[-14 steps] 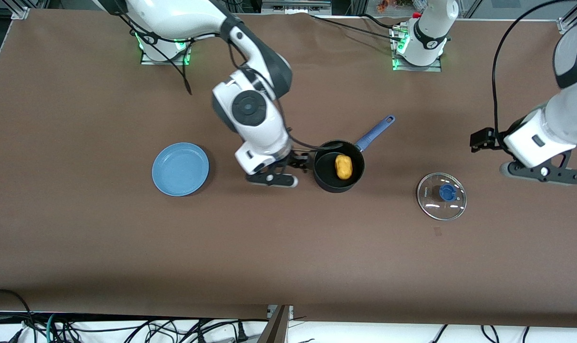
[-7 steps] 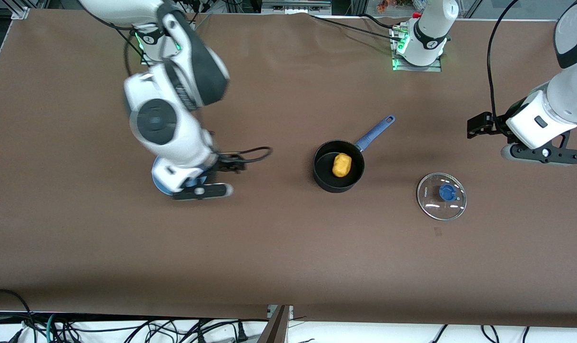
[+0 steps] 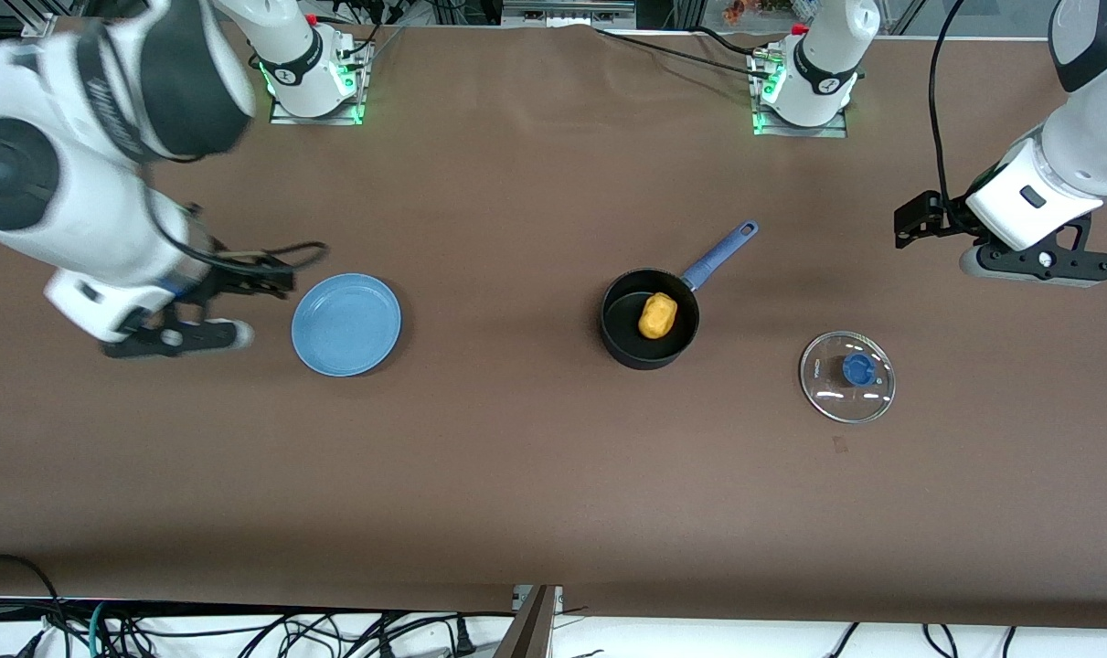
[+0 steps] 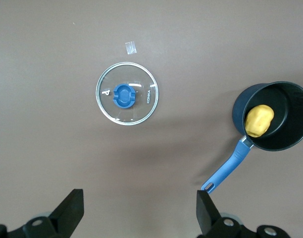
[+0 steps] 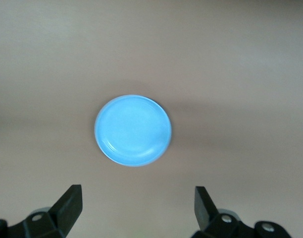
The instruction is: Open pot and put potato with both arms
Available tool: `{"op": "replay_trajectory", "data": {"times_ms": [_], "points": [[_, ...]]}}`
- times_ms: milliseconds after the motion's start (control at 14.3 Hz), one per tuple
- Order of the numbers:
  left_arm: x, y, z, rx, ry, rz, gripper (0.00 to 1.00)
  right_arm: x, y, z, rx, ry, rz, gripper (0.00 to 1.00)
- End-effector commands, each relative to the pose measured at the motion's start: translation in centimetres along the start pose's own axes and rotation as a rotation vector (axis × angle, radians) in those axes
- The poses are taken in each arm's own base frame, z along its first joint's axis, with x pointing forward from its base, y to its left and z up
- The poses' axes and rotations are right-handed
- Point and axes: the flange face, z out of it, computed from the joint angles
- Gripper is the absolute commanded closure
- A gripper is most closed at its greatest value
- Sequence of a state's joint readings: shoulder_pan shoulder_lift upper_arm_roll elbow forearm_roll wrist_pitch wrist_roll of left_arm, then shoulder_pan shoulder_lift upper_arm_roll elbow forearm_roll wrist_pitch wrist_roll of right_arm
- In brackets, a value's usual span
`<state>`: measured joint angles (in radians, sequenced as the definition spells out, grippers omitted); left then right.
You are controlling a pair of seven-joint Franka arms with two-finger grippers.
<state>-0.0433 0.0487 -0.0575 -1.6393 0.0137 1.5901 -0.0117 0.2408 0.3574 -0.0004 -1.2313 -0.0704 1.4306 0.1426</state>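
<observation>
The black pot with its long blue handle stands open mid-table, and the yellow potato lies inside it. The glass lid with a blue knob lies flat on the table toward the left arm's end. The left wrist view also shows the pot, the potato and the lid. My left gripper is open and empty, up over bare table at the left arm's end. My right gripper is open and empty, over the table beside the plate at the right arm's end.
A flat light-blue plate lies empty toward the right arm's end, also seen in the right wrist view. A small scrap of tape lies just nearer the camera than the lid. Cables hang along the table's near edge.
My right arm swung away from the pot, over the plate, out to the right arm's end. My left gripper drew slightly away from the lid. Pot, potato and lid stayed put.
</observation>
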Motion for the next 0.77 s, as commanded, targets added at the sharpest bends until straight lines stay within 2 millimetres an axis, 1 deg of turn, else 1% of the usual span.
{"op": "replay_trajectory", "data": {"times_ms": [0, 70, 209, 279, 349, 419, 488, 558, 628, 698], "points": [[0.5, -0.4, -0.6, 0.018, 0.035, 0.014, 0.00, -4.3, 4.5, -1.6, 0.000, -0.013, 0.034, 0.00], [0.6, -0.4, -0.8, 0.032, 0.038, 0.023, 0.00, -5.5, 6.1, -2.5, 0.004, -0.029, 0.051, 0.00], [0.5, -0.6, -0.9, 0.031, 0.028, 0.061, 0.00, -7.5, 9.2, -5.2, 0.016, 0.027, 0.093, 0.00], [0.6, -1.0, -0.9, 0.031, 0.026, 0.051, 0.00, -8.3, 10.1, -6.4, 0.017, 0.055, 0.107, 0.00], [0.5, -1.5, -1.1, 0.031, 0.028, 0.044, 0.00, -9.5, 10.6, -6.9, 0.019, 0.051, 0.115, 0.00], [0.4, -1.8, -1.2, 0.030, 0.029, 0.047, 0.00, -11.3, 11.8, -7.1, 0.025, 0.049, 0.143, 0.00], [0.4, -1.9, -1.2, 0.030, 0.030, 0.044, 0.00, -12.1, 12.6, -6.7, 0.028, 0.052, 0.157, 0.00], [0.4, -1.5, -1.5, 0.032, 0.035, 0.053, 0.00, -12.0, 12.5, -6.1, 0.024, 0.040, 0.134, 0.00], [0.3, -1.4, -1.5, 0.030, 0.025, 0.053, 0.00, -12.1, 11.3, -5.7, 0.023, 0.025, 0.104, 0.00], [0.1, -1.5, -1.4, 0.029, 0.006, 0.057, 0.00, -12.0, 11.2, -5.0, 0.027, 0.007, 0.109, 0.00]]}}
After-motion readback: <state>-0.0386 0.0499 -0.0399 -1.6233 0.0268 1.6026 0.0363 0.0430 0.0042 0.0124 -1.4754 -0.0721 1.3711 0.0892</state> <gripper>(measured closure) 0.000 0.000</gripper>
